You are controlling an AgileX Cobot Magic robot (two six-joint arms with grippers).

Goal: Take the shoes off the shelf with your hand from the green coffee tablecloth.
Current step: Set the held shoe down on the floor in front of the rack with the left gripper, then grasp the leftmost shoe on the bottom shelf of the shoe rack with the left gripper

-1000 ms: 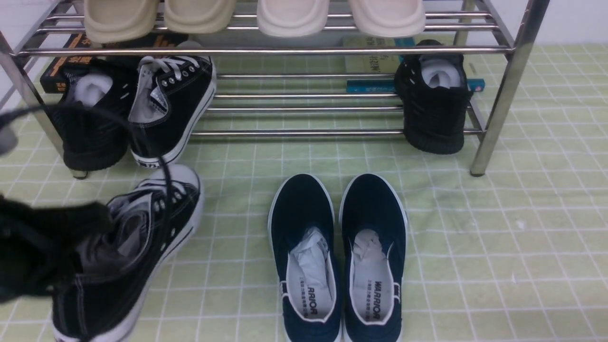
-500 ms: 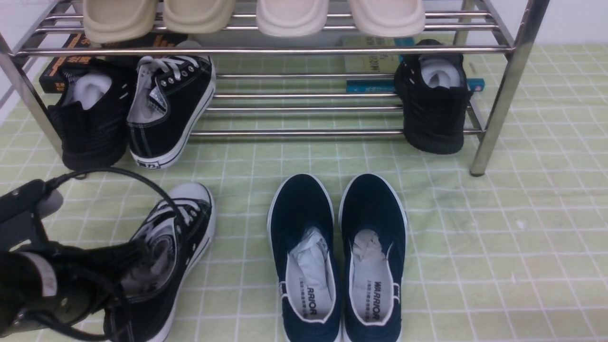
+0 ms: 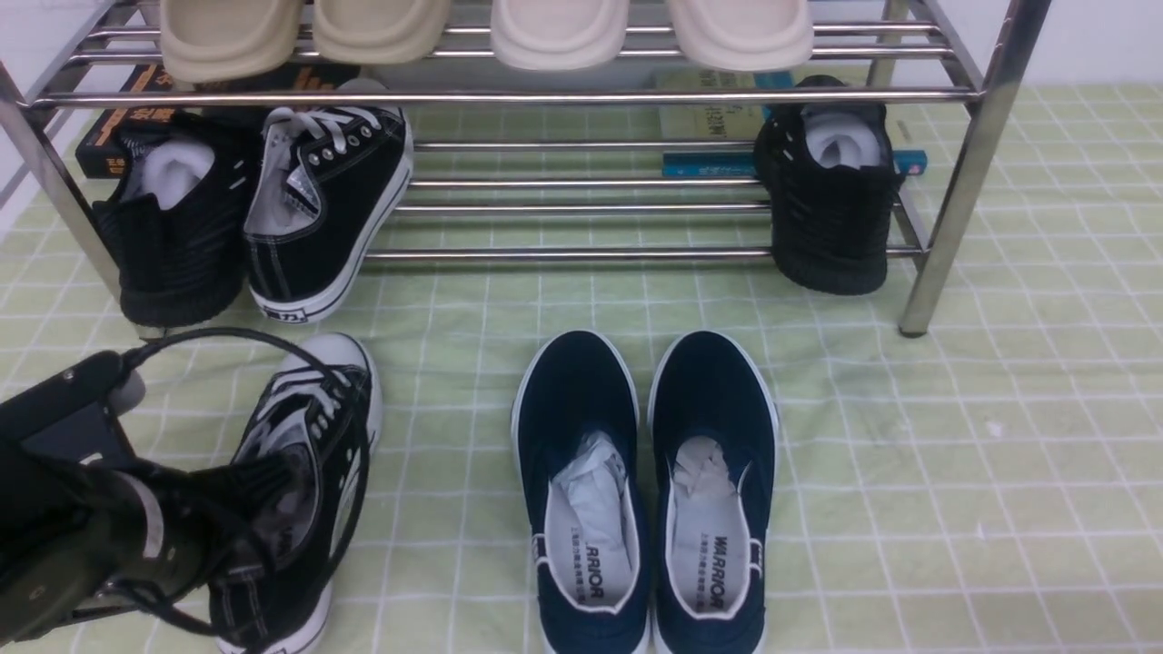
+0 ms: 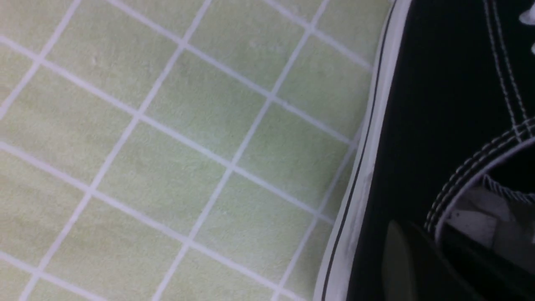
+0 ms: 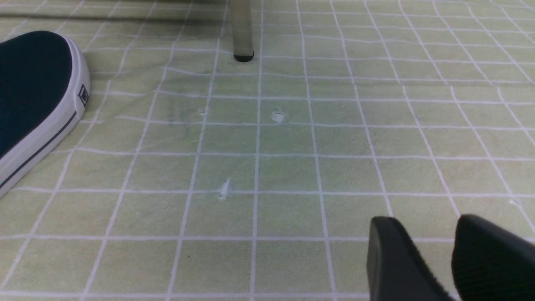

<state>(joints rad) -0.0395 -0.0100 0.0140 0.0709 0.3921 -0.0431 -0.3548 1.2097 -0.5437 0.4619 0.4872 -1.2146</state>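
Left pincer [image 3: 262, 480] clamped on the collar of one canvas sneaker [image 3: 332, 363], probably light and floppy, resting on the cloth [image 3: 909, 454]; its mate [image 3: 327, 209] sits beyond it on the shelf [image 3: 966, 182]: grip the stiff heel rim

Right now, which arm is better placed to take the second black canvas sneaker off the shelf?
Left. The left gripper grips the first sneaker just in front of the second canvas sneaker on the shelf; the right gripper sits near the opposite leg.
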